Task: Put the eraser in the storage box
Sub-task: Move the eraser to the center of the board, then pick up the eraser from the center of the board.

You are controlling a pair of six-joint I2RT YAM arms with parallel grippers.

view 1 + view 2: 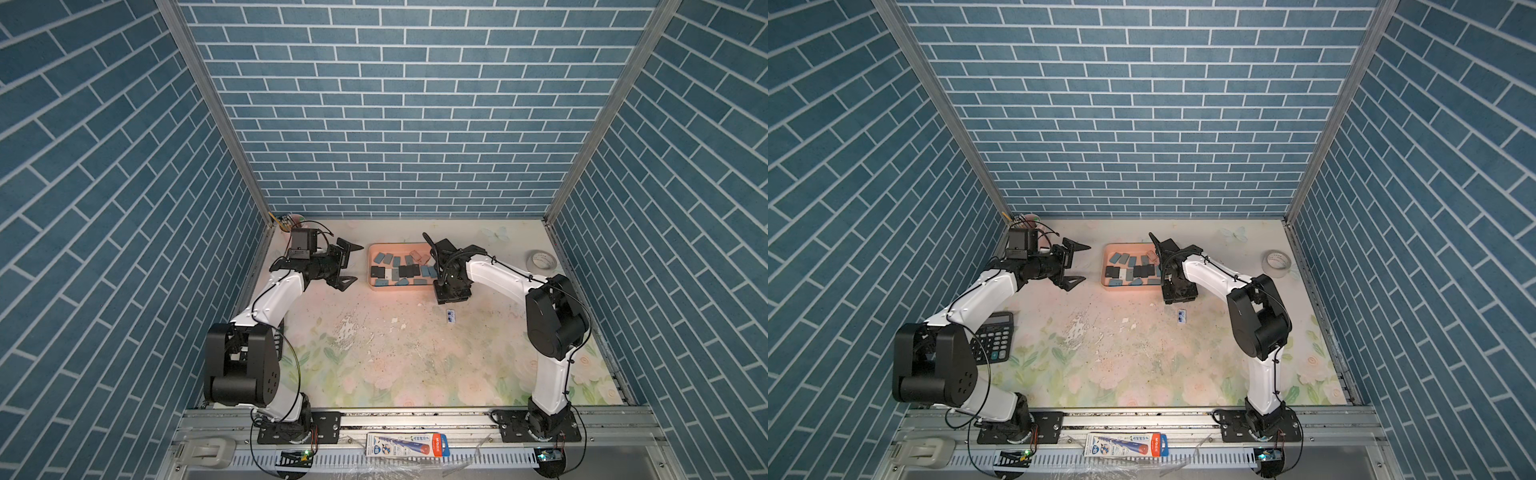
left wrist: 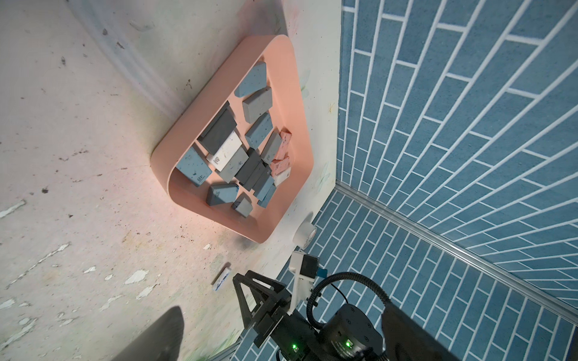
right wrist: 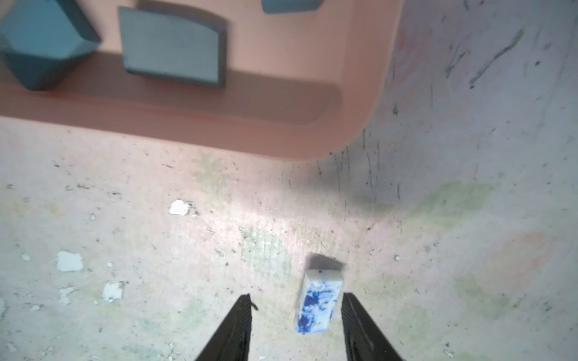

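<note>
The eraser (image 3: 319, 301), a white block smeared with blue, is lying on the worktop (image 1: 395, 353) just outside the near right corner of the storage box (image 1: 395, 289), not in it. The right pincer (image 3: 296, 296) is pointing down over it with its jaws standing apart. The eraser is not yet between the fingers, so nothing is being gripped. The left pincer (image 1: 357, 264) is hanging wide open and empty beside the box's left end, out of the way.

By the look of it, the step in hand is the pickup, with the jaws still approaching, not yet straddling the eraser. The next move is calling for a slight centring over the block and a reach down around it. After that come a firm close across its narrow faces and a lift high enough to clear the box's low rim.

Room is looking generous: bare worktop is lying all round the eraser, and the rim's rounded corner is the only edge nearby. Other erasers (image 2: 256, 106) are crowding the box, though the corner nearest the right pincer is showing bare floor, a likely spot for the drop.
</note>
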